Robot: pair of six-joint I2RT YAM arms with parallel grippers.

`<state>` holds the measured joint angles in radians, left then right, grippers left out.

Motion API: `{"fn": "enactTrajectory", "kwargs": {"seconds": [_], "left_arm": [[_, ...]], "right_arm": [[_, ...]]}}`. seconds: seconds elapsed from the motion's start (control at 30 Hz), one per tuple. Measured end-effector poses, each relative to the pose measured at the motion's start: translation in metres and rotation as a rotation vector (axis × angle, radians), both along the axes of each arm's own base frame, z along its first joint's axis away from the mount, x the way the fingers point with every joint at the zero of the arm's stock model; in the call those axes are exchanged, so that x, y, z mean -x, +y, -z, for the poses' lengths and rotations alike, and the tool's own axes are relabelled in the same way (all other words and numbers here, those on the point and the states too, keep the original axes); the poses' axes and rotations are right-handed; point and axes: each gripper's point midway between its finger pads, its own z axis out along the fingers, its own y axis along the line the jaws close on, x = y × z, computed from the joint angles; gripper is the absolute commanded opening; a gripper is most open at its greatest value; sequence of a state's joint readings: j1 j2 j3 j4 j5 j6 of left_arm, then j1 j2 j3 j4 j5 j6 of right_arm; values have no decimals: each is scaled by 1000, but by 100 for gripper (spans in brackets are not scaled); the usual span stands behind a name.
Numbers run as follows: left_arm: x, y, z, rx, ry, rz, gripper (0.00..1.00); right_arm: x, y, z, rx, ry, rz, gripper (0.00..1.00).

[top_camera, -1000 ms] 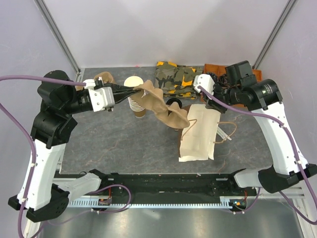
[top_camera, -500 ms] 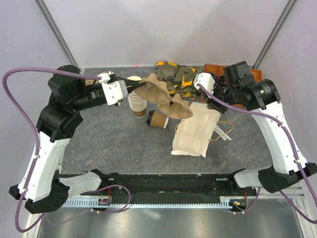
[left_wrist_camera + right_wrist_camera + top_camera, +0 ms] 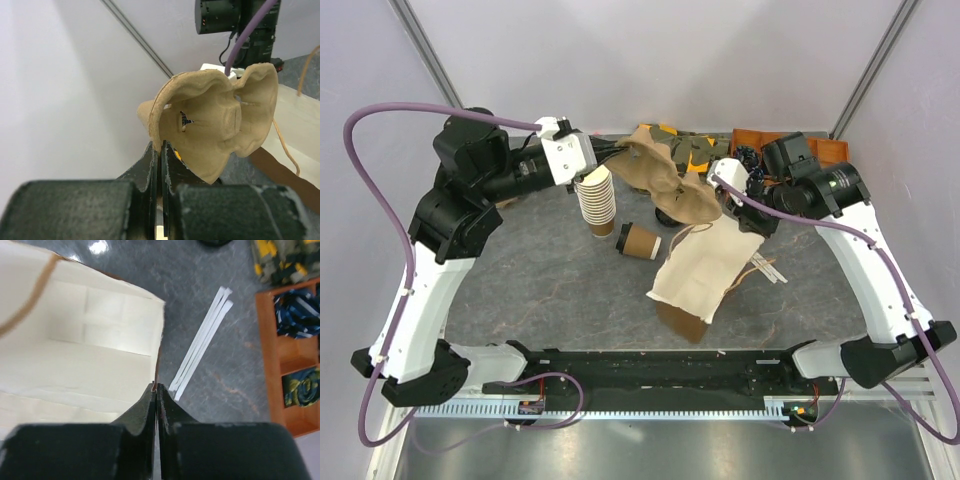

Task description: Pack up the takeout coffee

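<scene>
The takeout coffee (image 3: 638, 242), a small brown paper cup with a dark end, lies on its side on the table, in front of the cup stack. My left gripper (image 3: 620, 158) is shut on the rim of a brown moulded pulp cup carrier (image 3: 665, 183) and holds it in the air behind the cup; in the left wrist view the carrier (image 3: 215, 120) hangs from the gripper (image 3: 161, 147). My right gripper (image 3: 745, 207) is shut on the top edge of a cream paper bag (image 3: 695, 275), lowering that edge; the right wrist view shows the gripper (image 3: 156, 387) pinching the bag's rim (image 3: 75, 355).
A tall stack of lidless paper cups (image 3: 597, 200) stands left of the carrier. White wrapped straws (image 3: 766, 268) lie right of the bag, also in the right wrist view (image 3: 200, 352). Camouflage packets (image 3: 685, 150) and an orange tray (image 3: 825, 150) sit at the back.
My left gripper has moved the carrier slightly up and back to the right. My right gripper has lowered the bag's edge, and the bag has swung leftward.
</scene>
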<state>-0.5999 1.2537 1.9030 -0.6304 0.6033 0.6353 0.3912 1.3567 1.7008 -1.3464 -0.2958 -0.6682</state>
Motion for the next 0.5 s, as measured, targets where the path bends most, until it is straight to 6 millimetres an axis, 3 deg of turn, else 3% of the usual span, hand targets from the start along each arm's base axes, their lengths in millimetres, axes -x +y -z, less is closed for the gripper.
{"fn": "enactTrajectory", "kwargs": {"seconds": [0.1, 0.13, 0.2, 0.23, 0.4, 0.5], "left_arm": [[-9, 3, 12, 11, 58, -48, 2], [-12, 5, 18, 18, 91, -71, 2], [-19, 11, 30, 28, 154, -110, 2], [-24, 15, 36, 37, 194, -133, 2], [-55, 50, 69, 77, 360, -281, 2], [-61, 67, 85, 87, 436, -319, 2]], "right_arm": [[-5, -12, 11, 16, 53, 61, 28], [-10, -17, 12, 17, 61, 86, 40], [-24, -26, 9, 12, 60, 135, 48], [-32, -31, 6, 11, 50, 154, 58], [-53, -49, -4, -2, 16, 214, 76], [-61, -52, -17, -35, -11, 228, 81]]}}
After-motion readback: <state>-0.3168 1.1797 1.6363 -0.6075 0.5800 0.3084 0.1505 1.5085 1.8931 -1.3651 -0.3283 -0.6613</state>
